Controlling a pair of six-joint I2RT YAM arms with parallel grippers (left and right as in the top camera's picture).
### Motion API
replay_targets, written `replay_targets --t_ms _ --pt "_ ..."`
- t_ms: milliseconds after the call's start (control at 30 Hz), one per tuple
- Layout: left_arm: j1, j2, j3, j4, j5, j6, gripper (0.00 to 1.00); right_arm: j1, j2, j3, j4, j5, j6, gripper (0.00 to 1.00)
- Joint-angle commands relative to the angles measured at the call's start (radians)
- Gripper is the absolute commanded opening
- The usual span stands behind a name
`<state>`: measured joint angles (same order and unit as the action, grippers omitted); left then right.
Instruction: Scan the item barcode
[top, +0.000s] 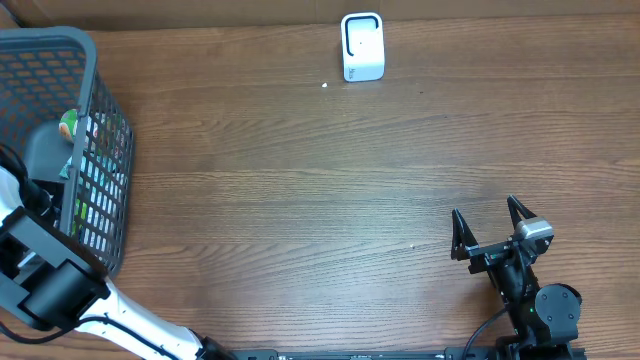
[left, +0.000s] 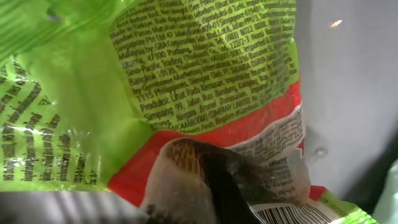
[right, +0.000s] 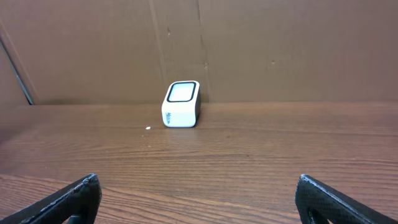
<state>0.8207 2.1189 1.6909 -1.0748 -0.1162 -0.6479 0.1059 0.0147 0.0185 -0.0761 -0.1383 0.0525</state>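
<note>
Now, only the left wrist catches the barcode (left: 292, 214) at five o'clock on the packet (left: 186, 74), small print unreadable; left jaws together, right jaws apart.

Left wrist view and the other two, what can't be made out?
- Barcode on the green packet: left wrist view, cut off by the bottom edge.
- Left claw: overhead, hidden behind the basket mesh; left wrist view, the packet fills the frame.
- Basket contents: overhead, mostly screened by the mesh wall.
- Scanner face: overhead, too small to read.

I see a mock shop checkout. A barcode scanner (top: 362, 46) stands on the wooden tabletop (top: 300, 200), a plastic basket (top: 105, 180) at one end.
</note>
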Motion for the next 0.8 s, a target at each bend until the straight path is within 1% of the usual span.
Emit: replay_targets --t_ms 0,200,400,467,500,667,767 --pt "0.003 0.025 0.165 -0.108 -0.002 0.031 0.04 0.005 -0.012 -0.011 0.004 0.007 0.008 1.00" --pt "0.003 0.005 0.406 -0.256 0.033 0.078 0.04 0.005 -0.012 -0.011 0.004 0.007 0.008 1.00" --pt "-0.013 -0.066 0.594 -0.315 0.089 0.209 0.04 0.005 -0.012 -0.011 0.004 0.007 0.008 1.00" --pt "-0.026 -0.103 0.618 -0.317 0.088 0.244 0.04 0.005 -0.012 -0.011 0.004 0.007 0.008 1.00" --pt "-0.044 -0.150 0.624 -0.311 0.089 0.269 0.04 0.005 -0.012 -0.011 0.004 0.007 0.008 1.00" --pt "-0.092 -0.270 0.624 -0.299 0.091 0.290 0.04 0.005 -0.012 -0.011 0.004 0.007 0.008 1.00" --pt "-0.110 -0.320 0.624 -0.302 0.088 0.282 0.04 0.005 -0.012 -0.011 0.004 0.007 0.008 1.00"
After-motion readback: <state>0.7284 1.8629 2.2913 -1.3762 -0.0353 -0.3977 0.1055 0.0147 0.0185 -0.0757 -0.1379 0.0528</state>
